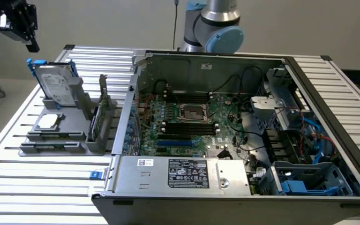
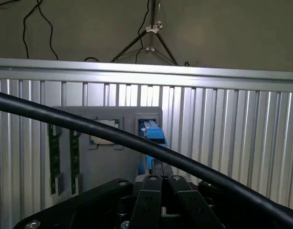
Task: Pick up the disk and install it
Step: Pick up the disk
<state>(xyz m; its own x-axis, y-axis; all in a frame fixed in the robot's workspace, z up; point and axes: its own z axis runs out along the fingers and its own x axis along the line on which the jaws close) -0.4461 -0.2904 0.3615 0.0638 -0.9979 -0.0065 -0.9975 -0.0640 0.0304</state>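
The disk (image 1: 56,84), silver-grey with a white label and a blue frame, stands leaning in a slot at the back of the grey holder (image 1: 61,143) on the exterior view's left. My gripper (image 1: 32,46) hangs above it, a little to the exterior view's left, and does not touch it. In the wrist view the black fingers (image 2: 147,191) are pressed together with nothing between them, so my gripper (image 2: 161,180) is shut and empty. Beyond them the disk (image 2: 152,134) shows edge-on by its blue frame.
The holder also carries a small square chip (image 1: 48,121) and upright cards (image 1: 102,105). An open computer case (image 1: 230,117) takes up the middle and right of the slatted table (image 1: 36,187), with a power-supply box (image 1: 180,173) and a blue drive cage (image 1: 311,180). A black cable (image 2: 89,126) crosses the wrist view.
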